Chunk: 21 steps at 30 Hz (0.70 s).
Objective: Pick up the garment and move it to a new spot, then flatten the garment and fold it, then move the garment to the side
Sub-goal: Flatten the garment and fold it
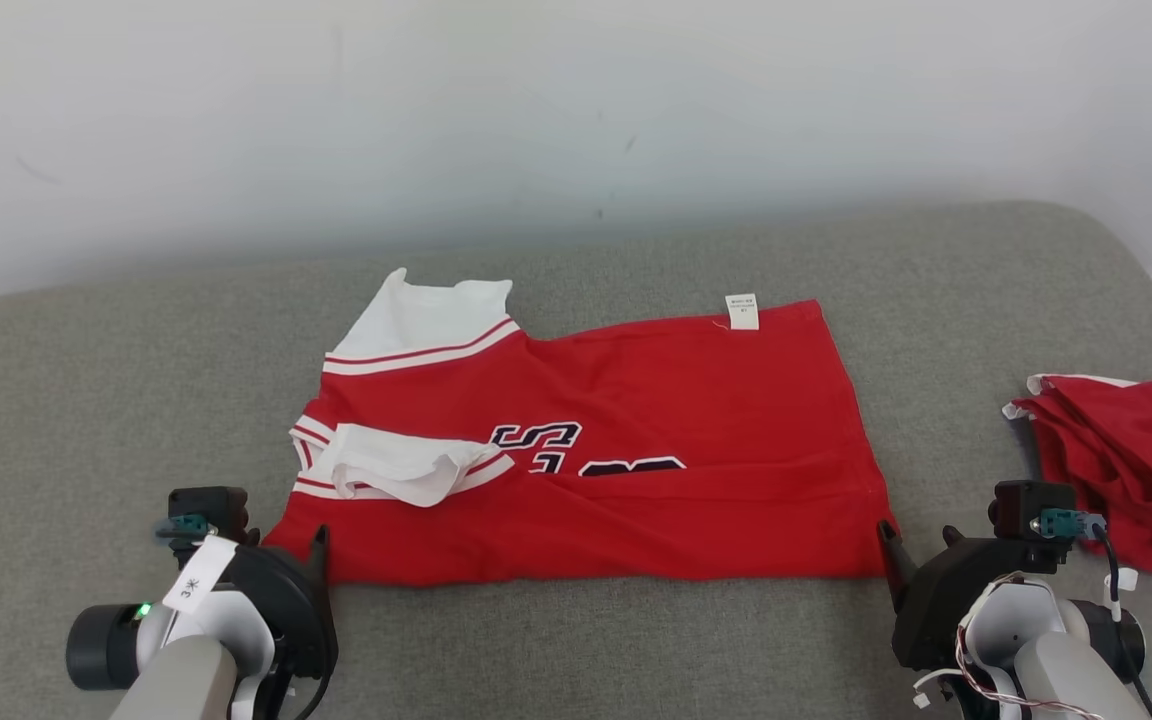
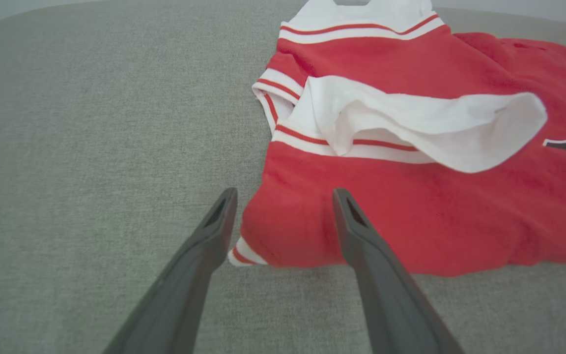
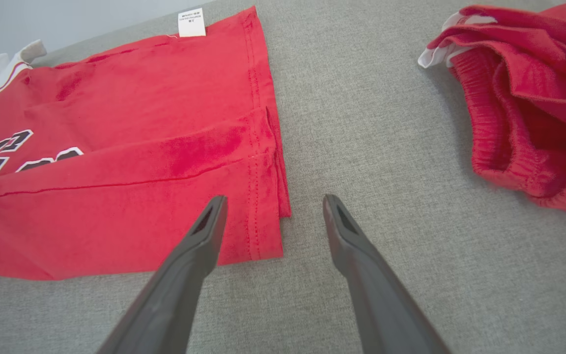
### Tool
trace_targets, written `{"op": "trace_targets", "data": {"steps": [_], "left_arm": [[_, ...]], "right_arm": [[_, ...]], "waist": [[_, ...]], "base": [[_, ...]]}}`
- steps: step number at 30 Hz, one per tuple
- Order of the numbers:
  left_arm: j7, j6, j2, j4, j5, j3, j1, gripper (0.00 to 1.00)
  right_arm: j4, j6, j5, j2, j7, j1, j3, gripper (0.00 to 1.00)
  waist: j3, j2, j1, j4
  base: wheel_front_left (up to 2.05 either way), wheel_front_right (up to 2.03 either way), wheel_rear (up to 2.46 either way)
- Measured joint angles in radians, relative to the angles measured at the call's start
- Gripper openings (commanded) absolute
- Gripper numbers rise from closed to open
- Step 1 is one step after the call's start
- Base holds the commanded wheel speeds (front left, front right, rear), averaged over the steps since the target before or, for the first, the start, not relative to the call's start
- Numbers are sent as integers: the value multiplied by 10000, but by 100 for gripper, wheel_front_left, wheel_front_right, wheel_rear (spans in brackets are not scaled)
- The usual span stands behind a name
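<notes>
garment [image 1: 636, 480]: red jersey with white sleeves and dark lettering. It's lying mid-table, folded over lengthwise, with the neck end toward the robot's left and the hem toward its right

sleeve [image 2: 425, 128]: the white one is flopped loosely on top of the red near the left end, not flat at all

care label [image 1: 742, 311]: little white tag sticking out past the far edge

left gripper [image 2: 283, 194]: fingers [image 2: 204, 246] spread wide with nothing in them. They're parked right at the near-left corner of the garment, one over the red cloth and one over bare table. Can't tell if they actually touch the fabric

right gripper [image 3: 271, 199]: same deal, fingers wide and empty at the near-right corner by the hem. One tip is over the stitched edge, the other over the grey

other red clothes [image 1: 1126, 460]: crumpled pile off on the robot's right, well apart from the jersey

table [image 1: 86, 400]: covered in grey fabric with rounded corners, pale wall [image 1: 536, 100] behind it
</notes>
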Motion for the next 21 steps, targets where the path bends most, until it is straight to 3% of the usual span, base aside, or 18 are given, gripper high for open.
{"op": "trace_targets", "data": {"steps": [21], "left_arm": [[13, 73, -238, 6, 270, -226, -895, 100]], "right_arm": [[313, -102, -33, 38, 182, -594, -65, 100]], "waist": [[1180, 1, 1, 364]], "base": [[0, 0, 0]]}}
